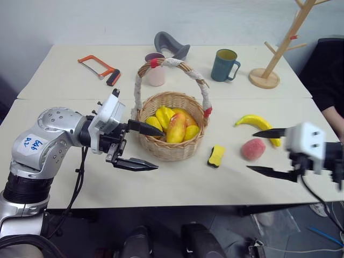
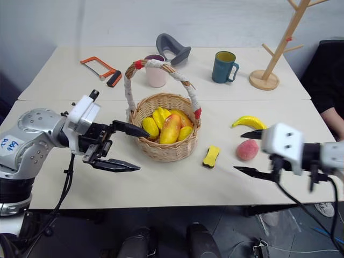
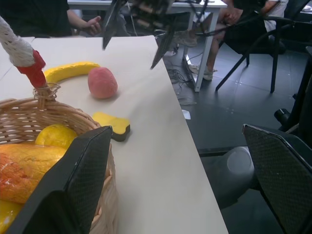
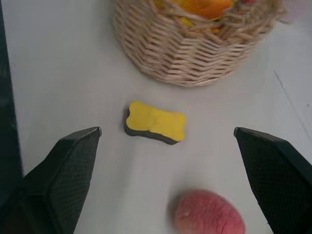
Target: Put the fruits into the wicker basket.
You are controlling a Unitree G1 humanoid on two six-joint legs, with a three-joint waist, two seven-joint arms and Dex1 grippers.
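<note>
The wicker basket (image 1: 171, 141) at frame centre holds yellow and orange-red toy fruits (image 1: 174, 124); the banana (image 1: 257, 123) and peach (image 1: 253, 149) lie right of it on the pale worktop (image 1: 177, 183), near a sponge (image 1: 216, 155). Both the left tool (image 1: 141, 145) and right tool (image 1: 267, 151) are spread, empty

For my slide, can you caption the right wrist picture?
Open right gripper hovers over a pink peach and yellow sponge near the wicker basket.
</note>
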